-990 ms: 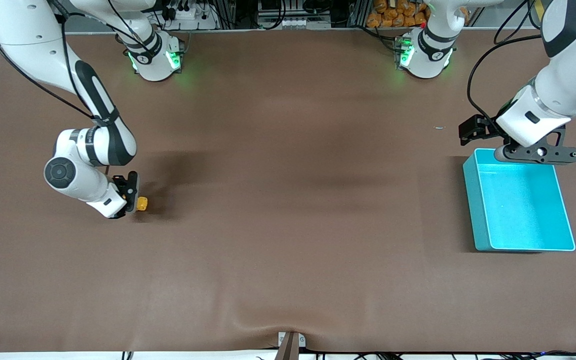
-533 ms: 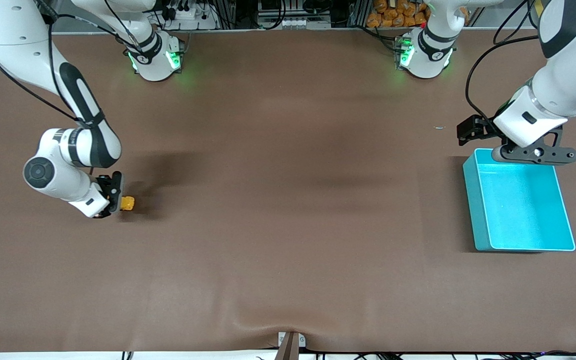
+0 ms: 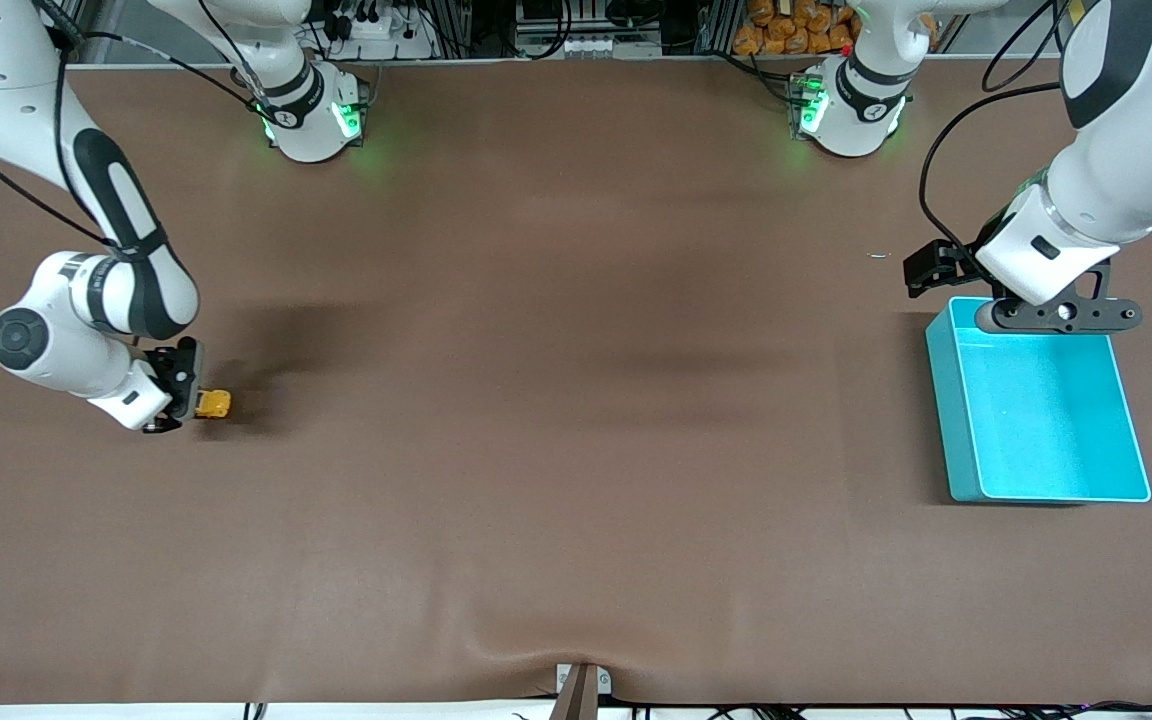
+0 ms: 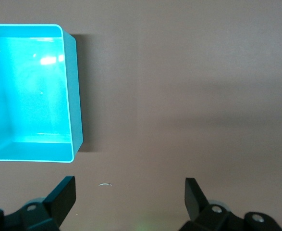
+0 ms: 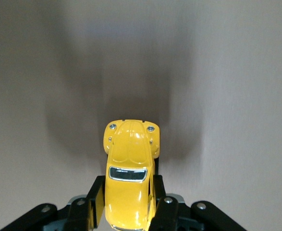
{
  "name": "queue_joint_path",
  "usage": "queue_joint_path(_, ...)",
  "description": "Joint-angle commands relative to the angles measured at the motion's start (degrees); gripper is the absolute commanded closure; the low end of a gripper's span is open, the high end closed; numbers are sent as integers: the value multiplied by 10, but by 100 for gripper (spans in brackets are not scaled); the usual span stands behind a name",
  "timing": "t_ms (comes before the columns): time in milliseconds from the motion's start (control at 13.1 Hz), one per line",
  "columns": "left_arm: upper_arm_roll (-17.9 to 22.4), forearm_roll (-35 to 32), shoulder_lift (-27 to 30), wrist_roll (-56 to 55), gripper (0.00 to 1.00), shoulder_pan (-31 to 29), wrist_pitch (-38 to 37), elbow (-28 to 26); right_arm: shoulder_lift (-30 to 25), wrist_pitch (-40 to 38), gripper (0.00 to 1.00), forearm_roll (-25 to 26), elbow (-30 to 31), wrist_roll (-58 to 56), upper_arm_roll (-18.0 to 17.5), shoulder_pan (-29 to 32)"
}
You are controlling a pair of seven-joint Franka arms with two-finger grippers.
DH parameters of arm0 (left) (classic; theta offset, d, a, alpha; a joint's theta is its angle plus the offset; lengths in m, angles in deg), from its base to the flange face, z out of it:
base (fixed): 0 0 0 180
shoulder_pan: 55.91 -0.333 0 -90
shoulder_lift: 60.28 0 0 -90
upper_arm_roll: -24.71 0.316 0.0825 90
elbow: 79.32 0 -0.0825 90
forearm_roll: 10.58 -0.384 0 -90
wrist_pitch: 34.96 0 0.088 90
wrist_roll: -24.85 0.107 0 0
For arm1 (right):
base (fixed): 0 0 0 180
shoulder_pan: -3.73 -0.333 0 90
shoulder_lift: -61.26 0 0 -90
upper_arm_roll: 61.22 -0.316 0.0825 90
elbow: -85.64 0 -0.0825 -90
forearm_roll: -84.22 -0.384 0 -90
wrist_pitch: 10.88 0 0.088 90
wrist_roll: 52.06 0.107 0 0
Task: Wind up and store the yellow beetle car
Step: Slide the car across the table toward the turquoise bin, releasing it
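The yellow beetle car [image 3: 213, 403] is a tiny yellow toy with a dark windscreen, down at the brown table [image 3: 556, 420] toward the right arm's end. My right gripper [image 3: 188, 398] is shut on it; in the right wrist view the fingers clamp both sides of the car [image 5: 129, 178], its nose pointing away from the gripper [image 5: 127, 199]. The teal bin [image 3: 1036, 410] stands empty toward the left arm's end and shows in the left wrist view [image 4: 30, 91]. My left gripper [image 4: 130, 196] is open and empty, up over the table by the bin's rim nearest the bases [image 3: 1056, 312].
A small pale scrap [image 3: 879, 255] lies on the table near the bin, also in the left wrist view [image 4: 105, 184]. A dark bracket [image 3: 579, 690] sits at the table's edge nearest the camera. The arms' bases [image 3: 311, 115] stand along the table's top edge.
My right gripper has dragged the car along the table toward the right arm's end, away from the bin. The left gripper has shifted slightly.
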Motion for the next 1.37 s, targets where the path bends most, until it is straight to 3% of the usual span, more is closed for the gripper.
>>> queue_joint_path(0, -3, -9, 7, -11, 0, -4, 8, -6, 71, 22, 54, 7, -20, -17, -5, 33)
queue_joint_path(305, -3, -9, 8, -16, 0, -5, 8, -6, 70, 20, 47, 7, -21, -18, -5, 45)
queue_joint_path(533, -3, -9, 9, -20, 0, -2, 8, -6, 65, 12, 22, 7, -38, -15, -5, 50)
queue_joint_path(610, -3, -9, 9, -20, 0, -2, 7, -6, 63, -14, 6, 5, -52, -15, -5, 51)
queue_joint_path(686, -3, -9, 11, -20, 0, -2, 7, -6, 63, -56, 0, 3, -72, -16, -5, 55)
queue_joint_path(838, -3, -9, 11, -20, 0, -2, 7, -6, 63, -91, 0, 1, -90, -15, -5, 61)
queue_joint_path(1295, -3, -9, 9, -32, 0, -1, 7, -7, 59, -92, 0, -8, -90, -15, -6, 70)
